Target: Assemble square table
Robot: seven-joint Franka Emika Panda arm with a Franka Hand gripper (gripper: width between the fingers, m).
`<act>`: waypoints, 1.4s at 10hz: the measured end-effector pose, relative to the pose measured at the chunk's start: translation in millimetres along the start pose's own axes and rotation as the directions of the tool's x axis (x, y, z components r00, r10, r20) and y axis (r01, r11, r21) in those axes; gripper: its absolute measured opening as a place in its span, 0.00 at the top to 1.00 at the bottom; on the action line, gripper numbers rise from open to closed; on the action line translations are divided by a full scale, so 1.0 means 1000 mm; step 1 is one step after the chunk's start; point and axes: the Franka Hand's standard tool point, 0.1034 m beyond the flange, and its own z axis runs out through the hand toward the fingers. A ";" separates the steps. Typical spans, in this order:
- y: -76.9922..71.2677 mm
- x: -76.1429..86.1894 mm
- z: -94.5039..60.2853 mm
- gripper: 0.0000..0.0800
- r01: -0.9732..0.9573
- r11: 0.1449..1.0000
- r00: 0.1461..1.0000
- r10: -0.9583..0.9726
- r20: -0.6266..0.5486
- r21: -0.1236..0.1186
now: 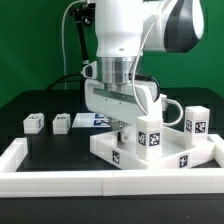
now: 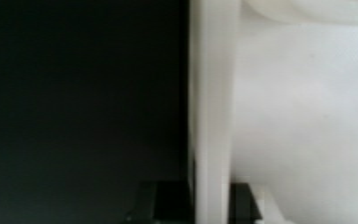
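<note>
Pincer state: the gripper [image 1: 122,128] has its jaws nearly closed. The wrist view shows the slab's white rim pinched between them.
Pincer attitude: pointing straight down and held low, close to the black table top.
Task thing, location: the square table [image 1: 160,153] lies flat on the black surface at the exterior view's right, near the white rail [image 1: 100,185].
Bearing from pincer: with the dial centred on the gripper in the exterior view, the slab's middle lies at 4 o'clock. Its nearest edge is between the fingers.
Standing legs: the front leg [image 1: 150,135] is between 3 and 4 o'clock, just beside the pincer. The rear leg [image 1: 195,120] is at 3 o'clock, farther off. Both stand with the long axis vertical.
Loose legs: the near loose leg [image 1: 60,122] and the far loose leg [image 1: 33,122] lie at 9 o'clock, well apart from the pincer. Their long axis is too small to read.
Marker board: the marker board [image 1: 92,118] lies between 9 and 10 o'clock, between the pincer and the loose legs.
Wrist view: a white surface [image 2: 300,120] with a straight edge fills half the picture. It belongs to the slab.
Arm: there is only one.
Governing relation (judgement): the slab lies at 4 o'clock and the unfitted legs at 9 o'clock, on opposite sides of the pincer. Fetching a leg would require the jaws to part first, then travel away from the slab.
</note>
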 end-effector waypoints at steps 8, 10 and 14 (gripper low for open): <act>0.007 0.020 -0.003 0.92 0.556 0.831 0.831 -0.556 -0.005 -0.032; 0.008 0.023 -0.003 0.92 0.664 0.747 0.747 -0.664 -0.001 -0.038; 0.001 0.031 -0.006 0.92 0.883 0.464 0.466 -0.885 0.016 -0.064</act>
